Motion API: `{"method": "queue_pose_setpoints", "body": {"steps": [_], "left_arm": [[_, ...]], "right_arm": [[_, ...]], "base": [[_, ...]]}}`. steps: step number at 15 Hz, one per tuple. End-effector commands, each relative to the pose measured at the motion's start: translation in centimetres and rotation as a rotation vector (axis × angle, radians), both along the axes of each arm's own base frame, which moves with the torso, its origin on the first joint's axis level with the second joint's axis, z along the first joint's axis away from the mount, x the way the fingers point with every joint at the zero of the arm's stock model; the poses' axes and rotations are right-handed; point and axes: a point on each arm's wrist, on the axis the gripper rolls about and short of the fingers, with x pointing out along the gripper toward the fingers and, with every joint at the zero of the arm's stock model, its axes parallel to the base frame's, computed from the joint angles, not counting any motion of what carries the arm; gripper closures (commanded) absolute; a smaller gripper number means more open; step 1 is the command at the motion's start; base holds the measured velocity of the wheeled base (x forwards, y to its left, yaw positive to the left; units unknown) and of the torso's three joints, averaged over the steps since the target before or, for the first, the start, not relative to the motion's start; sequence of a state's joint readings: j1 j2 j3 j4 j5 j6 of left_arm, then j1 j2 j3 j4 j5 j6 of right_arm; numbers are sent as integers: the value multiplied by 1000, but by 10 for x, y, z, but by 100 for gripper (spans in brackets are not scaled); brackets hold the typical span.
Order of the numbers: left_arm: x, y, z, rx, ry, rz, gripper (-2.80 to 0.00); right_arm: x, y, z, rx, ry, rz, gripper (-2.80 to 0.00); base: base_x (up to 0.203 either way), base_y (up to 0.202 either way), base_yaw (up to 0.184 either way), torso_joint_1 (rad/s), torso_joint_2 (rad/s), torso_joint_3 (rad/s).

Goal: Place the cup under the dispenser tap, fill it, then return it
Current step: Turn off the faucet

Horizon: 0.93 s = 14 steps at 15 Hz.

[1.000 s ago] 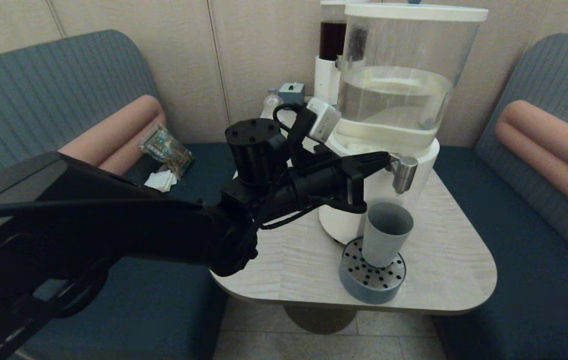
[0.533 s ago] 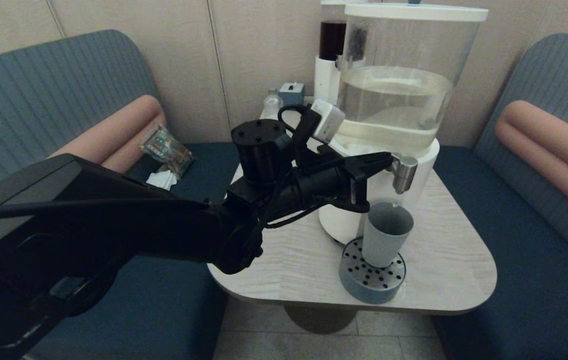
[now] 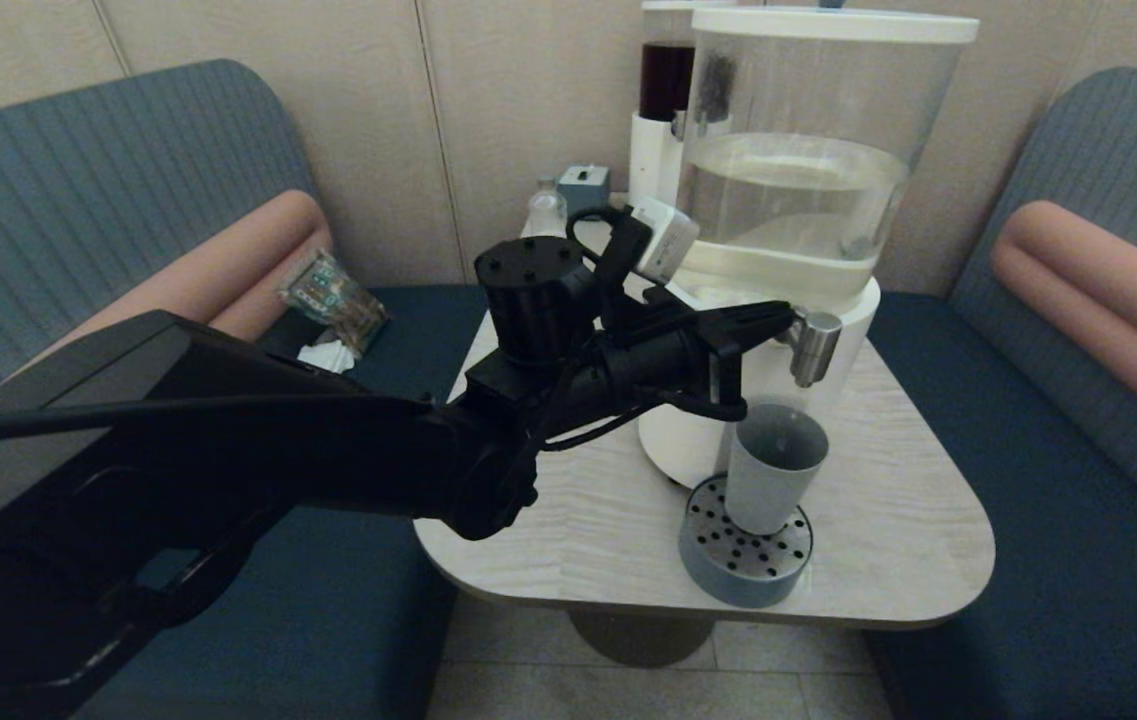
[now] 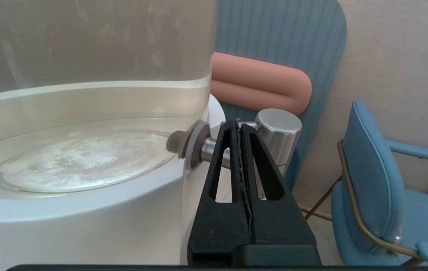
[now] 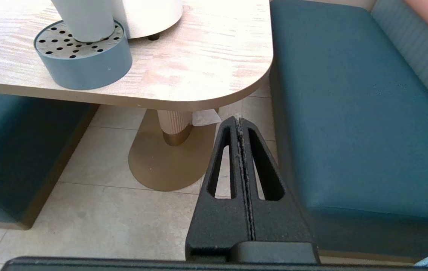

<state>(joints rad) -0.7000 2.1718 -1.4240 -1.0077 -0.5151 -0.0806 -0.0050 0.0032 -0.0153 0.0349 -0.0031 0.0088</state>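
at the dispenser tap (image 4: 277, 130), left gripper (image 4: 239, 126) jaws pressed together, empty. push the tap squarely; keep clear of the cup (image 3: 773, 465) below.

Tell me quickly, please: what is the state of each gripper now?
Left gripper: shut, holding nothing, its tips at the dispenser tap above the cup.
Right gripper: shut, empty, parked low beside the table.

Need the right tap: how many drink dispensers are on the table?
2: the clear-tank dispenser at the table's middle, above the cup; the dark-tank dispenser behind it, partly hidden.
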Motion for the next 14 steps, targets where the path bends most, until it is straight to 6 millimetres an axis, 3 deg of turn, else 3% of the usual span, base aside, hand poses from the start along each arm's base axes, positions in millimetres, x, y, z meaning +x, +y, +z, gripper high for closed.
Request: {"method": "queue_pose_setpoints", "body": {"steps": [1,14], "left_arm": [[2,-3,-4,0,1,-3,0],[9,-10,-2,-13,-14,-8,0]], "right_arm": [[0,0,0,0,2,0,0],[0,0,0,0,2,0,0]], "base": [[0,0,0,0,0,0],[0,0,0,0,0,0]]}}
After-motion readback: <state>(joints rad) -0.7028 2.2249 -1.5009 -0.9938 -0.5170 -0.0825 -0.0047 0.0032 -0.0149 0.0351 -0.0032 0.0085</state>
